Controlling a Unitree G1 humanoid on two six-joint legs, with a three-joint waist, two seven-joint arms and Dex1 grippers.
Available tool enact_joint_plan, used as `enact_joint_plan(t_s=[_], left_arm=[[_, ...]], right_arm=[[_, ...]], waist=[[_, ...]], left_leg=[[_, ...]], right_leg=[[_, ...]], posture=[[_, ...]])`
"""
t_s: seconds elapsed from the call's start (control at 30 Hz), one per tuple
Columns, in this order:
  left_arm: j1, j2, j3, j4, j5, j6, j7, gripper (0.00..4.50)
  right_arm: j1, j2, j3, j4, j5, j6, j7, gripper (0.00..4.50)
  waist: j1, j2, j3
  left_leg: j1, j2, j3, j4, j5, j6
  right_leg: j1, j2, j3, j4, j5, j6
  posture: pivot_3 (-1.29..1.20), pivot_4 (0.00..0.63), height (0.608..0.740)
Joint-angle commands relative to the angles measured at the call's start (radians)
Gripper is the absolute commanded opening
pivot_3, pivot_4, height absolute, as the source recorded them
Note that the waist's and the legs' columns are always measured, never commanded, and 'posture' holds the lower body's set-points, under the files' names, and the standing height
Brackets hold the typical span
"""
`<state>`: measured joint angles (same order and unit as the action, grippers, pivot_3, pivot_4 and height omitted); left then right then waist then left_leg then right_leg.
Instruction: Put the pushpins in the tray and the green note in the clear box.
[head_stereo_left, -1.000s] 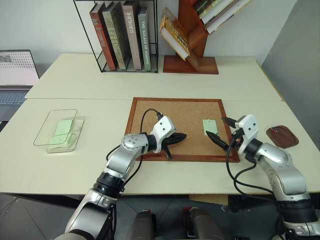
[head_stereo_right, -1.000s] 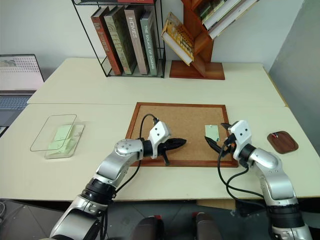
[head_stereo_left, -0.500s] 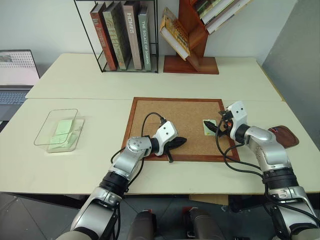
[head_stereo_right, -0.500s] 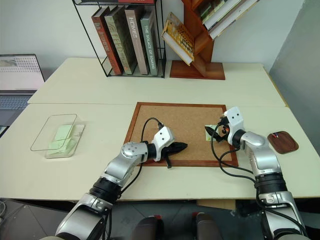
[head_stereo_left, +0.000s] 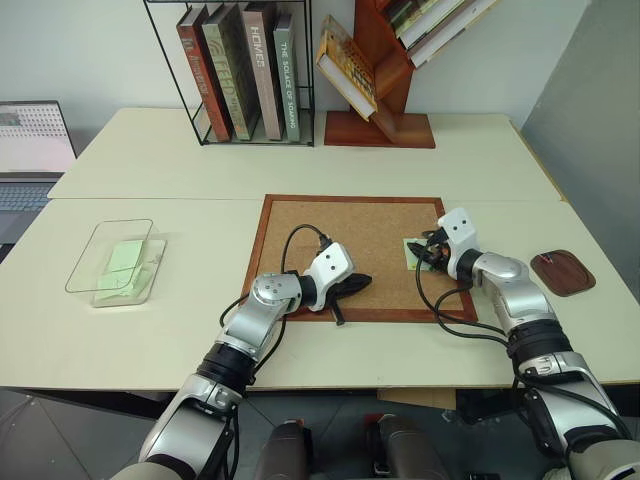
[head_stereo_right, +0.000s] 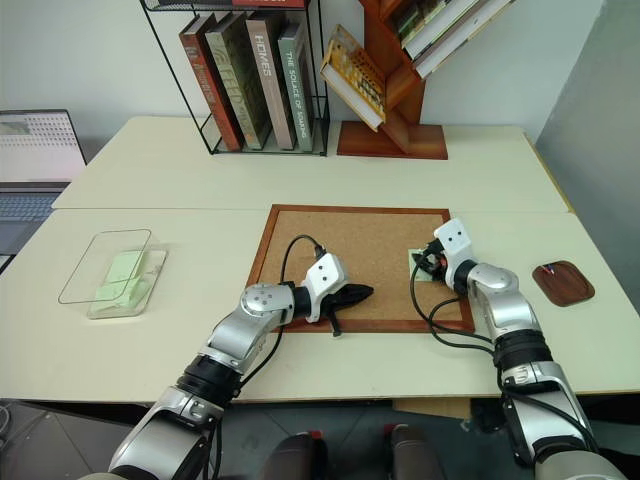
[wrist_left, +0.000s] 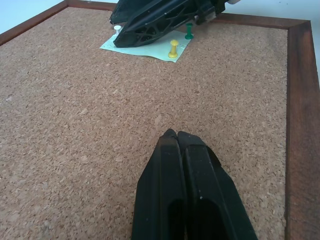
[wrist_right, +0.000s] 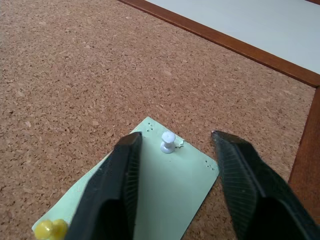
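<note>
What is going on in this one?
The right gripper hangs over the green note on the cork board, its open fingers on either side of a white pushpin. A yellow pushpin and a green pushpin also stand in the note. The left gripper is shut over bare cork.

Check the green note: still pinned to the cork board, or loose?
Pinned. The green note lies flat on the cork board with white, yellow and green pushpins standing in it.

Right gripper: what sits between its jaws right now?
A white pushpin, stuck in the green note on the cork board, stands between the open jaws of the right gripper, nearer the left one; seen in the right wrist view.
</note>
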<state>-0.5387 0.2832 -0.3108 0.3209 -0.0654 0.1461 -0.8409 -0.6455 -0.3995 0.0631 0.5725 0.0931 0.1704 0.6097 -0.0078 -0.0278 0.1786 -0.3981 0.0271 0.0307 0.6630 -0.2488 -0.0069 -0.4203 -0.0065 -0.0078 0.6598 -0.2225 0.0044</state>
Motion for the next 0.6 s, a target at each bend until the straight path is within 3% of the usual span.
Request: enact_joint_plan(t_s=[0.03,0.23,0.6], left_arm=[[0.012,0.009,-0.003,-0.01,0.022,0.006,0.003,0.0],[0.018,0.012,-0.008,-0.007,0.027,0.003,0.0,0.0],[0.043,0.02,-0.019,-0.025,0.039,0.005,-0.004,0.0]], right_arm=[[-0.024,-0.004,-0.012,-0.002,-0.009,-0.021,0.006,1.31],[-0.018,-0.006,-0.011,-0.023,-0.01,-0.031,0.012,0.08],[0.02,0.0,-0.037,-0.15,0.022,-0.026,0.033,0.01]], waist=[[0.0,0.0,0.0],[0.0,0.0,0.0],[-0.001,0.0,0.0]], left_leg=[[0.0,0.0,0.0,0.0,0.0,0.0],[0.0,0.0,0.0,0.0,0.0,0.0],[0.0,0.0,0.0,-0.001,0.0,0.0]], right_leg=[[0.0,0.0,0.0,0.0,0.0,0.0],[0.0,0.0,0.0,0.0,0.0,0.0],[-0.001,0.0,0.0,-0.001,0.0,0.0]], posture=[[0.0,0.15,0.74],[0.0,0.15,0.74],[0.0,0.15,0.74]])
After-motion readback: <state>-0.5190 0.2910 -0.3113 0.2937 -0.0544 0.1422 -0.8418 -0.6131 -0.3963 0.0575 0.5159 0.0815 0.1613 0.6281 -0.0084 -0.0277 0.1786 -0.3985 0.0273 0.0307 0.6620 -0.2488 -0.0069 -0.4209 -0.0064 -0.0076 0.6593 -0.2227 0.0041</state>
